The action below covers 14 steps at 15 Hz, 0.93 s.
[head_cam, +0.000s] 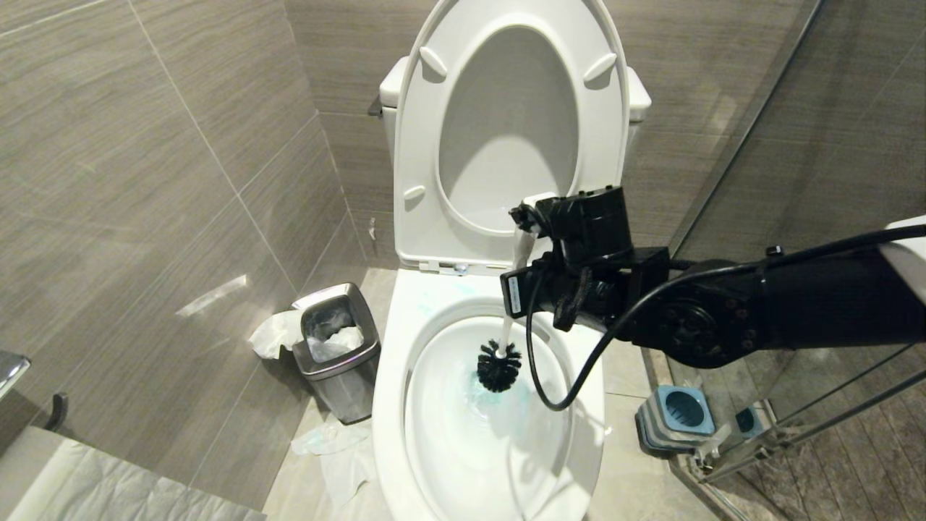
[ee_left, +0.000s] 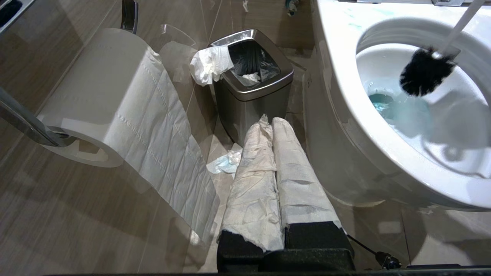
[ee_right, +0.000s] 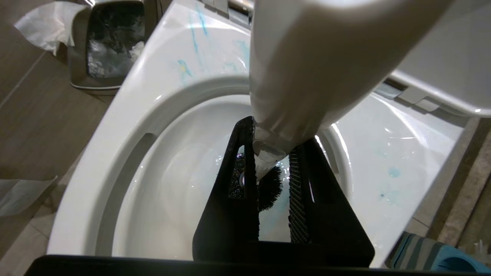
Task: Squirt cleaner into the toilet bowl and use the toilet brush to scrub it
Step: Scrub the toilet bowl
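The toilet bowl [head_cam: 405, 405] is glossy white ceramic with an elongated oval basin; seat and lid stand raised against the tank, and blue-green cleaner streaks the rim and tints the water. The toilet brush [head_cam: 499, 365] has a slim white plastic stick and a small round black bristle head; the head sits inside the basin, near the back wall and just above the tinted water, with the stick tilted up toward the seat. Right tool [ee_right: 273, 168]: black ribbed fingers nearly together, pinching the white brush handle, held over the back of the bowl. Left tool [ee_left: 270, 126]: fingers wrapped in crumpled white paper and pressed together, holding nothing, low beside the outer wall of the bowl. Surroundings: a small square brushed-steel bin [head_cam: 340, 354] on the floor just beside the bowl, tissue hanging over its rim; loose tissue on the tiled floor; a toilet paper roll [ee_left: 111, 99] with a long hanging sheet; a square blue-and-grey striped holder [head_cam: 676, 420] on the floor on the bowl's other side, by the glass panel.
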Motion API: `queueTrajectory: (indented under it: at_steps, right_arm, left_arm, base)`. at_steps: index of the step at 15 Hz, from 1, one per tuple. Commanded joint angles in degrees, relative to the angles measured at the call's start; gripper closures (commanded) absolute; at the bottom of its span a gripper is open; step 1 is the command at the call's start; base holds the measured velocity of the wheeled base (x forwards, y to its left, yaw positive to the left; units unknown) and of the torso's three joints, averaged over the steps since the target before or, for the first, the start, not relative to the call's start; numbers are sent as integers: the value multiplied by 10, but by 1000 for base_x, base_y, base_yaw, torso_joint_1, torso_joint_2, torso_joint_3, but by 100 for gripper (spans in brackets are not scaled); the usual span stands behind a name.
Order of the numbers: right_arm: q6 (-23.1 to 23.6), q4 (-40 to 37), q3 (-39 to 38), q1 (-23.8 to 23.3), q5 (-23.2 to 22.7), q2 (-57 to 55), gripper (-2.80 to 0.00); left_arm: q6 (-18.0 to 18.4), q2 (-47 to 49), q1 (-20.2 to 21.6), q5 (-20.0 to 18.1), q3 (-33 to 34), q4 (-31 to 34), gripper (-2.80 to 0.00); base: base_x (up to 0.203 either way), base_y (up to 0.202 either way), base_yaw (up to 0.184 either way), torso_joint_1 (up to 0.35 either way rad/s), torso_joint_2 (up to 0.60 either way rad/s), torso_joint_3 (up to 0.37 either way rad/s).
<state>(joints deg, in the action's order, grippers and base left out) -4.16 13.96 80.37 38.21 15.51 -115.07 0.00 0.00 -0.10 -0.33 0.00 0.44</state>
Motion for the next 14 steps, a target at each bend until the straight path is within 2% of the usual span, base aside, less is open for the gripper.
queueTrajectory:
  at_steps: [1,5,11,14]
  right_arm:
    - [-1,-23,0,0,1,64,0]
    - [-3,-43,-3,0,1,85,0]
    - [-75,-41,-23,14,1,60,0]
    - [-87,-38,-22,15,1,25,0]
  left_arm:
    - [0,0,0,0,1,0,0]
    - [0,0,0,0,1,0,0]
    - [0,0,0,0,1,0,0]
    - [0,0,0,0,1,0,0]
  base:
    - [0,0,0,0,0,0]
    - [0,0,0,0,0,0]
    - [0,0,0,0,0,0]
    - [0,0,0,0,0,0]
